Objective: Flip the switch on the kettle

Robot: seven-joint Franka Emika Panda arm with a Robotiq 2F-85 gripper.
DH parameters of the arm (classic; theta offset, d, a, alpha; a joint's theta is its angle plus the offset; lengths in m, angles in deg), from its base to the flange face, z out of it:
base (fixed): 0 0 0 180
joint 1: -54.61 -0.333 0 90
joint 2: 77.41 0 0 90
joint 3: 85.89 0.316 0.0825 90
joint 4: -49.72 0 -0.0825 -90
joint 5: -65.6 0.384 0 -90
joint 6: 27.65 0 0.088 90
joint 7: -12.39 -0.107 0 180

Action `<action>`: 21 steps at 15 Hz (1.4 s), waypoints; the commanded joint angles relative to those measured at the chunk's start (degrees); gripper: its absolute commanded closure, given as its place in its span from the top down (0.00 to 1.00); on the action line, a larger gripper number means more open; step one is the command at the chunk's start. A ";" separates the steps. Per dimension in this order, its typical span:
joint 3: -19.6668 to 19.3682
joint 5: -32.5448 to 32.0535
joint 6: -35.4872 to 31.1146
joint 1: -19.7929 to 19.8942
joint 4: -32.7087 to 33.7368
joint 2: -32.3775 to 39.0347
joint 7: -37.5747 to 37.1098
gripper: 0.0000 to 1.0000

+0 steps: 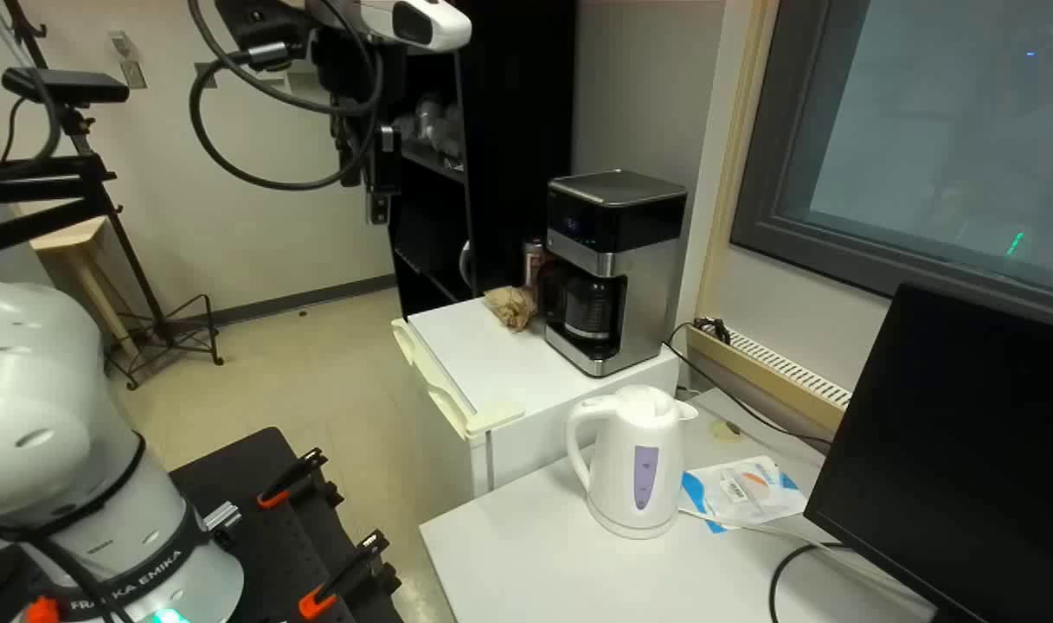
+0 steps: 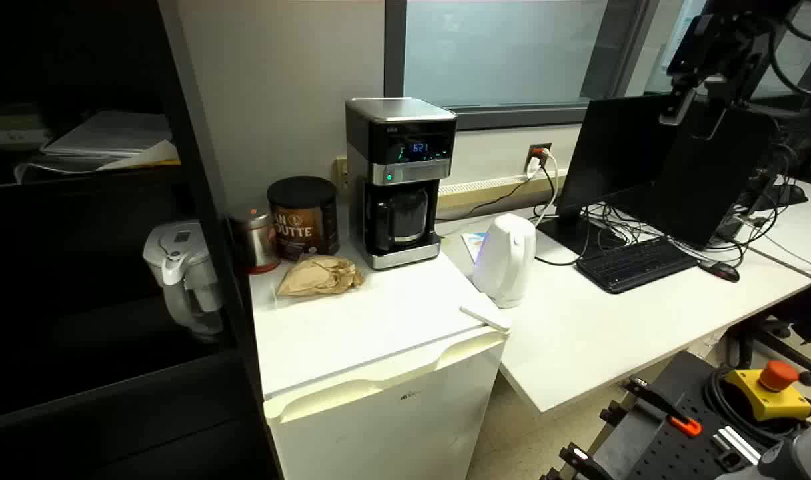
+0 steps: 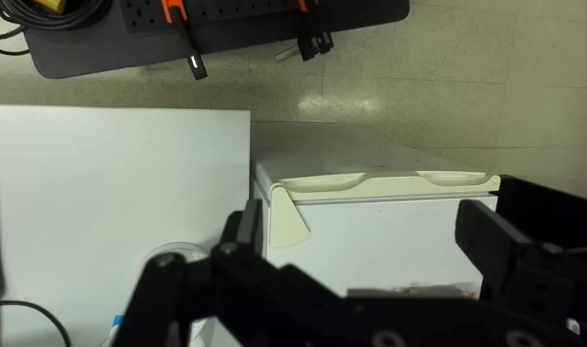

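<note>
The white kettle (image 1: 617, 467) stands upright on the white desk (image 1: 526, 562), with its loop handle turned toward the fridge side and a purple level window on its body. It also shows in an exterior view (image 2: 495, 270), handle toward that camera. In the wrist view only part of the kettle (image 3: 175, 248) shows; my gripper hides the rest. I cannot make out its switch. My gripper (image 3: 361, 212) is open and empty, fingers wide apart, pointing down above the fridge top and desk edge. It hangs high, apart from the kettle, in both exterior views (image 1: 379, 208) (image 2: 692, 123).
A white mini fridge (image 2: 378, 333) adjoins the desk and bears a black coffee machine (image 1: 617, 268), a paper bag (image 2: 322, 275) and a coffee tin (image 2: 303, 217). A monitor (image 1: 959, 450), cables and a packet (image 1: 747, 489) are near the kettle. A black shelf (image 1: 522, 130) stands behind.
</note>
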 commanded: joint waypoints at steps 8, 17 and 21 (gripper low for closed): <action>0.89 0.54 0.24 1.33 0.28 0.22 0.69 1.00; 2.32 -0.71 -4.39 2.47 0.42 3.02 -0.46 1.00; 3.62 -1.49 -9.35 2.90 0.71 6.44 -1.38 1.00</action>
